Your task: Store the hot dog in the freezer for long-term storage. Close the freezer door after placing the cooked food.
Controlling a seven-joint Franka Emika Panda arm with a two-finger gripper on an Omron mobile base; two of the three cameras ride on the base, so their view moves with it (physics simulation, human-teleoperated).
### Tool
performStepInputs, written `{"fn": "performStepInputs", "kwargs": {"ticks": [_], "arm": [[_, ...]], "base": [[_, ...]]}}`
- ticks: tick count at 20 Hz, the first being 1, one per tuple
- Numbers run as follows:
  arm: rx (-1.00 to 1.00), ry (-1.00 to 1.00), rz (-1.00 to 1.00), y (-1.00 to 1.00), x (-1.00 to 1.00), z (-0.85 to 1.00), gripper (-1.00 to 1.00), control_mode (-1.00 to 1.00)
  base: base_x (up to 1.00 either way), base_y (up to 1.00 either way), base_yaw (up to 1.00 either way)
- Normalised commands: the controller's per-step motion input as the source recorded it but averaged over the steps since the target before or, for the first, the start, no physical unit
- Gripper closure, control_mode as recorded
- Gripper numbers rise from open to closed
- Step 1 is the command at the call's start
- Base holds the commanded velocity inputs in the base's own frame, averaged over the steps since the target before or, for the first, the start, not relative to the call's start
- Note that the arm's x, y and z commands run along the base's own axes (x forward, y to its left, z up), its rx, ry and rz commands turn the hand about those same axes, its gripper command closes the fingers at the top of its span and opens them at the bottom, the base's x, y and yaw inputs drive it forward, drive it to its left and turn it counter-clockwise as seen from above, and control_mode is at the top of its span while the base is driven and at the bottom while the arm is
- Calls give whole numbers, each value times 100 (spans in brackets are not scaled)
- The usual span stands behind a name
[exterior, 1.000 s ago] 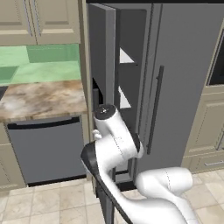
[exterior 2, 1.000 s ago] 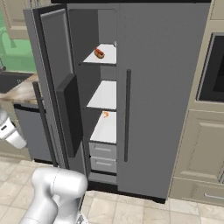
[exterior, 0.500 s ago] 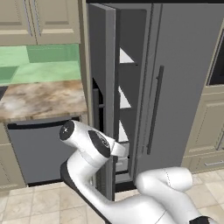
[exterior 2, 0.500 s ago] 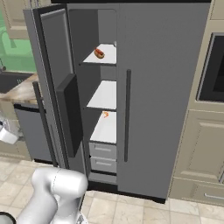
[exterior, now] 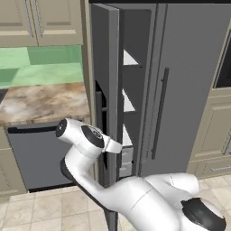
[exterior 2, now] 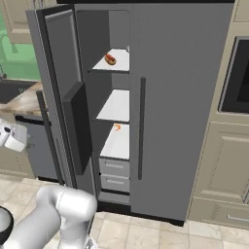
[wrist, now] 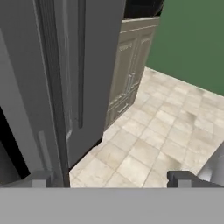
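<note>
On the top white shelf of the grey freezer [exterior 2: 109,97] lies one small reddish-brown hot dog in a tan bun [exterior 2: 110,59]. Its tall smooth grey freezer door [exterior 2: 63,97] stands open. Low beside that door, the white arm's claw [wrist: 109,178] is spread wide, grasping nothing.

1. You see the freezer door [exterior 2: 61,92] as smooth, matt grey, like painted metal; its panel [exterior 2: 79,126] is flat black.
2. The shelves [exterior 2: 116,104] look like plain white plastic, with no gloss.
3. The hot dog [exterior 2: 110,59] has a slightly shiny reddish sausage in a dull tan bun.
4. Your surface [exterior: 43,101] is mottled, polished-looking brown stone.
5. The floor [wrist: 162,135] is beige tile, lightly rough, with faint sheen.
6. The cabinets [exterior: 49,22] read as matt beige painted wood.
7. The arm [exterior: 135,198] is glossy white plastic.
</note>
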Motion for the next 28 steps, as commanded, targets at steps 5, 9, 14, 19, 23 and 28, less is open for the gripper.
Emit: {"fn": "performStepInputs", "kwargs": {"ticks": [5, 9, 14, 19, 23, 28], "arm": [[-15, -9, -15, 0, 59, -4, -100, -100], [-15, -9, -3, 13, 37, 0, -100, -100], [-10, -5, 0, 33, 3, 0, -100, -100], [-6, 0, 0, 16, 0, 0, -100, -100], [-3, 0, 0, 20, 4, 0, -100, -100], [0, 0, 0, 0, 19, 0, -100, -100]], "base": [[0, 0, 0], [0, 0, 0], [0, 0, 0], [0, 0, 0], [0, 0, 0], [0, 0, 0]]}}
